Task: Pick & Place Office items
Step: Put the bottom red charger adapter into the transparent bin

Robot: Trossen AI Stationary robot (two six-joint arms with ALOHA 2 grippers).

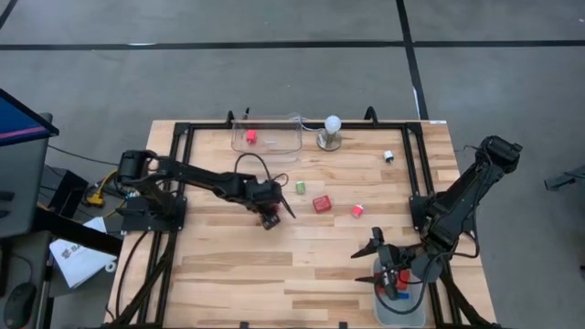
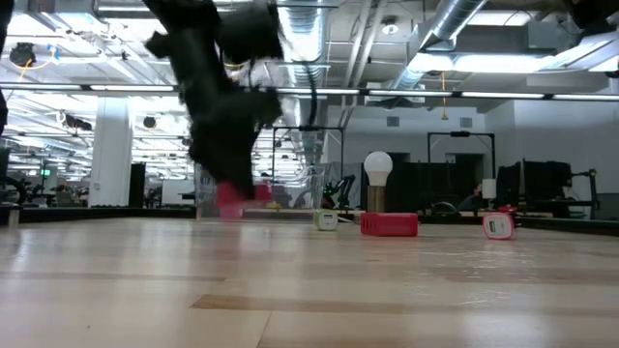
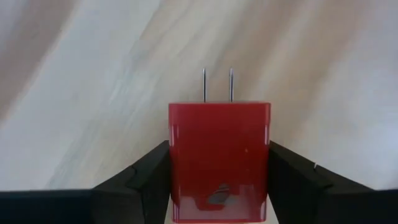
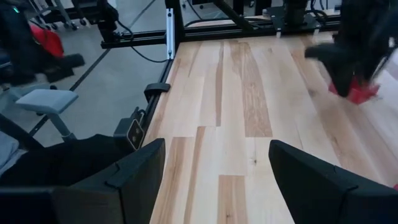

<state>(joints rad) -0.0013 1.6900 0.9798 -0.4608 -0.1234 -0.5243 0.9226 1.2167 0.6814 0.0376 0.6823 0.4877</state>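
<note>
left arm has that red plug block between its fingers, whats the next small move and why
Probably lift it straight up a little. The left hand has its fingers against both sides of the red plug block, prongs pointing away, low over the table in the low view. Raising it first would likely clear the wood before carrying it toward the clear bin, which already holds a red piece.

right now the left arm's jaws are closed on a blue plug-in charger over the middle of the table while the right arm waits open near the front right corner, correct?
Not quite: the charger is red, not blue. The left wrist view shows it squarely between the left gripper's jaws, two metal prongs pointing away. The rest stands: it is over the middle of the table, and the right gripper waits open near the front right corner.
</note>
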